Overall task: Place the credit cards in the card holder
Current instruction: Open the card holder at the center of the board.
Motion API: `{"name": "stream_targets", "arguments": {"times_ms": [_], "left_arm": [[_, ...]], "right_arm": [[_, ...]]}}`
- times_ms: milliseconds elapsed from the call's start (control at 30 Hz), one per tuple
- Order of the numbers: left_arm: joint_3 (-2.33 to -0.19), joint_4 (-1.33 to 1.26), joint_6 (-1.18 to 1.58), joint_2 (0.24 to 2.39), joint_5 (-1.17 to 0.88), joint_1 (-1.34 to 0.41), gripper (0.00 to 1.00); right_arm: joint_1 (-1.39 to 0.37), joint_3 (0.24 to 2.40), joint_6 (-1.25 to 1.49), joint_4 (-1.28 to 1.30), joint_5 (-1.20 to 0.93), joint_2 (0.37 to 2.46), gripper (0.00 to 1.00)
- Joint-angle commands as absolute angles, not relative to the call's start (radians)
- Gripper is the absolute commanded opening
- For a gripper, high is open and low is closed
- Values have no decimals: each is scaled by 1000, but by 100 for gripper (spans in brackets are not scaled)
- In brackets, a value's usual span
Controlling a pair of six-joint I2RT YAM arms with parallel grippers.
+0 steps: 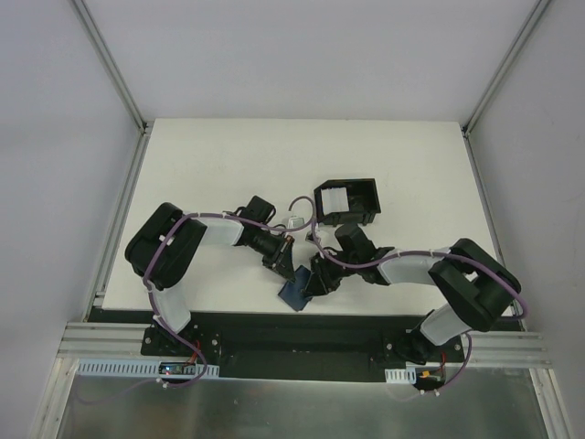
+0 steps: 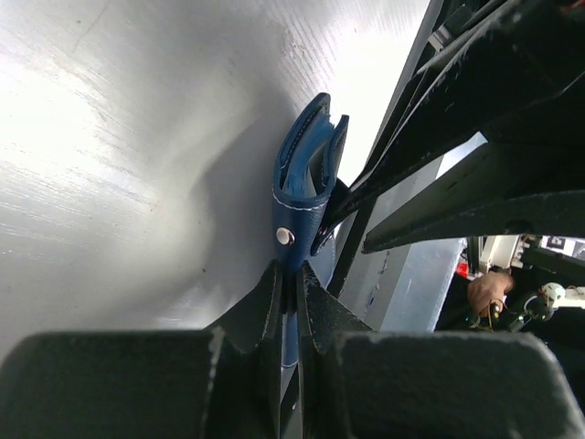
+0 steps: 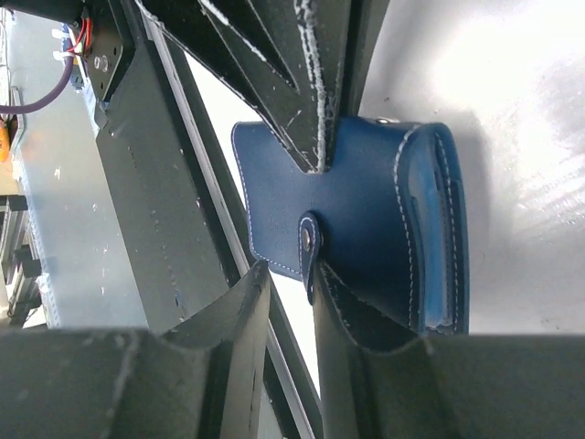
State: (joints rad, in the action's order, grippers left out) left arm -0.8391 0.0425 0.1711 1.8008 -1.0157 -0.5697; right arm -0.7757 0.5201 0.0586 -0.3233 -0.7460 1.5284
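Observation:
The card holder (image 1: 293, 295), a dark blue folding wallet, is held up on edge over the table's front edge between both arms. My left gripper (image 2: 294, 276) is shut on its lower edge, just below the pale snap (image 2: 284, 236). My right gripper (image 3: 291, 269) has its jaws apart. The wallet's snap tab (image 3: 311, 243) hangs between them, against the right finger. The wallet's (image 3: 375, 197) lighter inner slots show at its side. A white credit card (image 1: 335, 199) lies in the black box. No card shows in the wallet.
The black open-topped box (image 1: 358, 194) stands behind the grippers at the table's middle right. The black and metal base rail (image 1: 302, 334) runs just in front of the wallet. The white table (image 1: 210, 165) stretches behind and to the left.

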Motion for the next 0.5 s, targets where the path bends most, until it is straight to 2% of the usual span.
{"name": "stream_targets", "arguments": {"times_ms": [0,67,133,200,233,467], "left_arm": [[-879,-58,205,1796,-997,-572,0],[-876,-64,216,1793,-991,-572,0],[-867,-74,238,1792,-960,-572,0],[-858,-90,270,1798,-916,-572,0],[-853,-100,287,1799,-888,-572,0],[-824,-130,397,1809,-706,-532,0]], "right_arm": [[-825,561,51,-339,-772,1574,27],[-830,563,55,-342,-749,1578,26],[-838,563,57,-348,-736,1582,20],[-848,563,54,-360,-755,1580,4],[-854,561,52,-371,-770,1580,0],[-902,520,63,-406,-845,1529,1]]}}
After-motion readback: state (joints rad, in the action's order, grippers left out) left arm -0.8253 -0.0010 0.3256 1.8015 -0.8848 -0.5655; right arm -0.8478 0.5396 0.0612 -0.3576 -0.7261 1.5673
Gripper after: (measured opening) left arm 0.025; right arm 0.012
